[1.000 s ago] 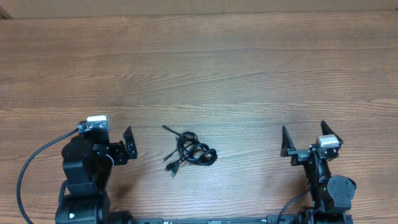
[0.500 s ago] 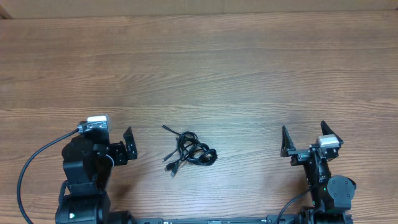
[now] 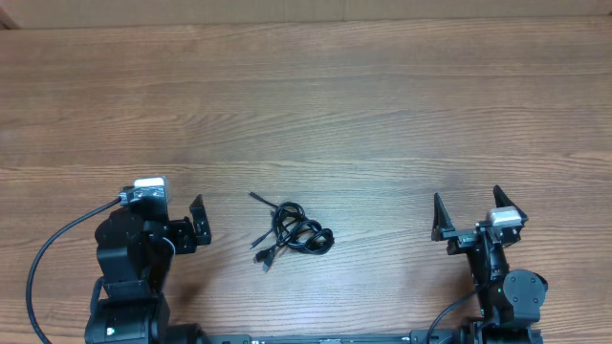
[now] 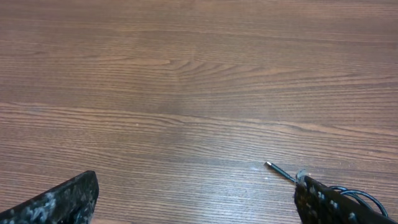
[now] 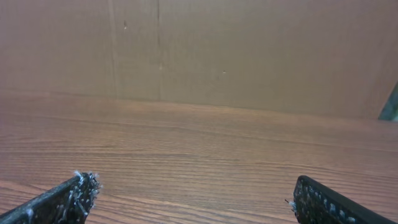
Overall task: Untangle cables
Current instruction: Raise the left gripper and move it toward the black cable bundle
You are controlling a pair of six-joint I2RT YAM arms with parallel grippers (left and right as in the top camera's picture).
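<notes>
Wood table (image 3: 382,96) | cables (image 3: 295,232) knotted (untouched) | left fingers (image 3: 198,222), right fingers (image 3: 439,220) spread wide

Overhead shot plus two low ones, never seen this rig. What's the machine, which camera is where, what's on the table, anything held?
Two robot arms sit at one edge of a wooden table. The overhead picture looks straight down on both. The other two come from a camera on each wrist; the dark shapes in their bottom corners are that arm's own fingers. Between the arms lies a small knot of thin black cables. The left tool and the right tool are both open and hold nothing.
</notes>
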